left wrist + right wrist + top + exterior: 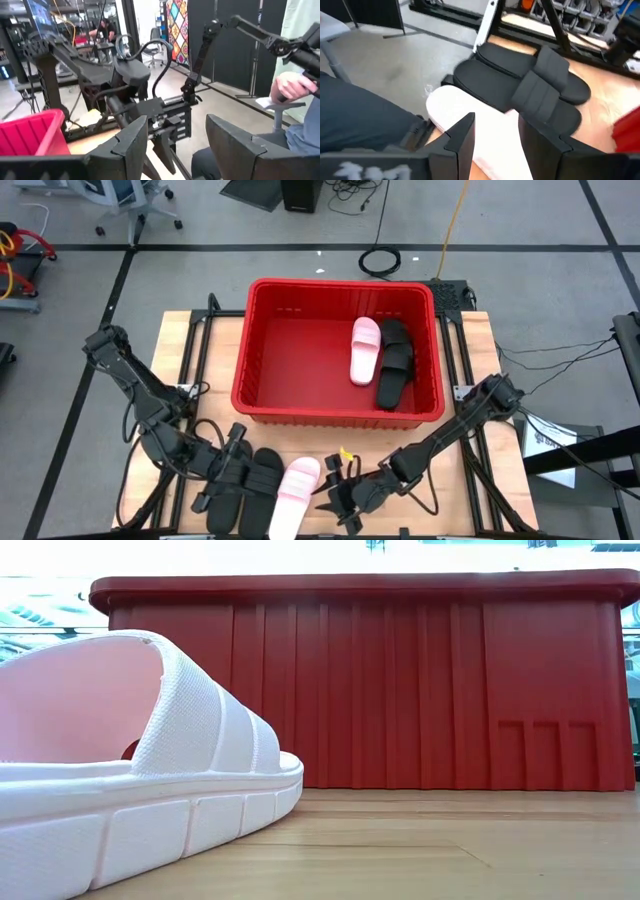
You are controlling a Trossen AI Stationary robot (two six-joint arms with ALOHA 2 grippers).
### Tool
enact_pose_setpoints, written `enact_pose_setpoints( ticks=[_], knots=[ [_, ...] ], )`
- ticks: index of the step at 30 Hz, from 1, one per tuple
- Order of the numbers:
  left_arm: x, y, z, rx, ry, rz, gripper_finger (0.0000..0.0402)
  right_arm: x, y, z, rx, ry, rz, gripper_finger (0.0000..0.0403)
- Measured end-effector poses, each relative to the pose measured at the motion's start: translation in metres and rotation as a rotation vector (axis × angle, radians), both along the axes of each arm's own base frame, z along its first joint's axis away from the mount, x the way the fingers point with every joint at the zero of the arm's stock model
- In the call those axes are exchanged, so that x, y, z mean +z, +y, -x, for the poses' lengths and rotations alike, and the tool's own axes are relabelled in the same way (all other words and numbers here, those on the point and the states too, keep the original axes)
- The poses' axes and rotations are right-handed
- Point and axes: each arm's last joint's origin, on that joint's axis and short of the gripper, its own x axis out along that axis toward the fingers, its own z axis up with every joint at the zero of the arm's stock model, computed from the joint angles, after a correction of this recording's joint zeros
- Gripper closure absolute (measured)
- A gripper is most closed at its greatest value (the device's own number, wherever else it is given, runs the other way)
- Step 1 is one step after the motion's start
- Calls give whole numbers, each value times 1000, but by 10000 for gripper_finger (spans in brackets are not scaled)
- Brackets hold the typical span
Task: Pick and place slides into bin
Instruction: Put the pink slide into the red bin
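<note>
- Large red ribbed plastic bin [262, 350] holding one light pink slide [364, 350] and one matte black slide [395, 362]
- Pink slide [295, 495] and two black slides [245, 486] lying on the table's near edge
- Left gripper [235, 448] fingers half open, empty, above the black pair
- Right gripper [335, 498] half open, empty, just beside the pink slide

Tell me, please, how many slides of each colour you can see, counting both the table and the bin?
Pink slides: 2, one in the bin at, one on the table at.
Black slides: 3 clear, two on the table, one in the bin; that dark shape may be two overlapping.
Total: 5 clearly visible.
</note>
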Motion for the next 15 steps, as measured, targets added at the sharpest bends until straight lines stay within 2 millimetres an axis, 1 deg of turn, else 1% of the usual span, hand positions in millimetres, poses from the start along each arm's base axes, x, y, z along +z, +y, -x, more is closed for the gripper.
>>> enact_pose_setpoints(
  ticks=[3,8,12,15],
  knots=[
    [-4,0,0,1,47,1,199,6,-3,0,-3,-14,-3,264],
    [-13,1,1,9,134,-16,199,27,-6,6,-22,-80,-21,264],
    [-27,1,0,30,252,-34,199,40,-7,14,-33,-96,-13,264],
    [-39,-4,-5,43,315,-59,199,48,-8,19,-42,-114,-15,264]
  ],
)
